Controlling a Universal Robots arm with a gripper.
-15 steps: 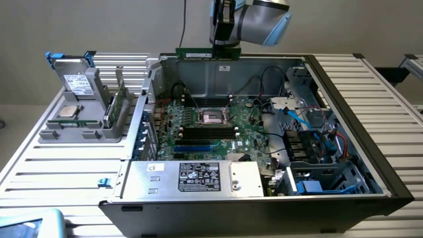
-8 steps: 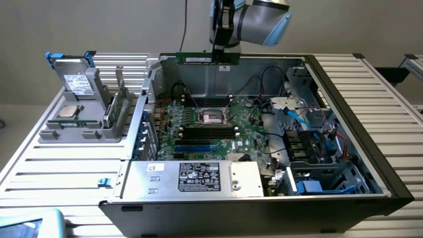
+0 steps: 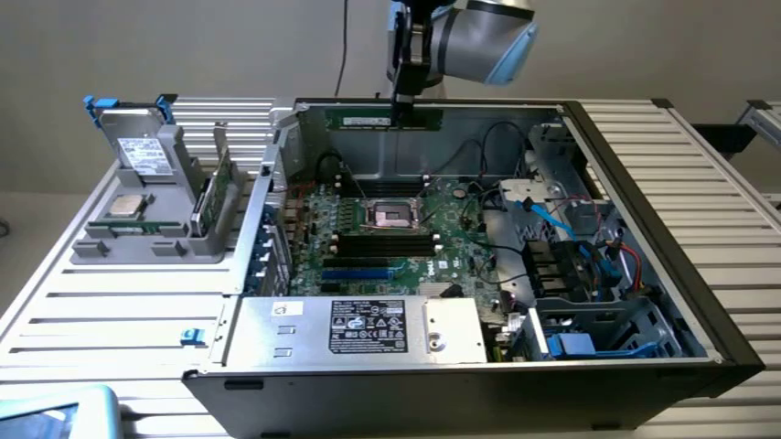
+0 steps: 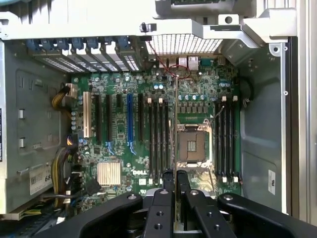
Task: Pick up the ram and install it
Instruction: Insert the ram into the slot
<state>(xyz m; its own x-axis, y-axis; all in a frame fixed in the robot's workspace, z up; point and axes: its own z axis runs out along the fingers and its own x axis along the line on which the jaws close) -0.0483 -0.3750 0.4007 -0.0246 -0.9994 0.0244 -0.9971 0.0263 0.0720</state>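
Observation:
The ram [image 3: 364, 120] is a long green stick. It hangs level over the inside of the open computer case [image 3: 635, 183], with my gripper [image 3: 405, 110] shut on its top edge. In the wrist view the ram [image 4: 176, 114] appears edge-on as a thin line running out from between my two closed fingers [image 4: 168, 181]. Below it lies the green motherboard [image 4: 119, 148] with long black memory slots [image 4: 157, 139] beside the processor socket [image 4: 190, 146]. A second bank of slots [image 4: 225, 139] lies on the socket's other side. In the exterior view the slots [image 3: 386, 243] sit just in front of the socket [image 3: 393, 215].
A grey holder [image 3: 146, 247] at the exterior view's left carries a boxy drive with a white label [image 3: 146, 155], a square silver chip [image 3: 126, 206] and another green board [image 3: 218, 197]. The power supply [image 3: 354, 329] fills the case's near side. Drive bays and cables [image 3: 573, 265] crowd the right.

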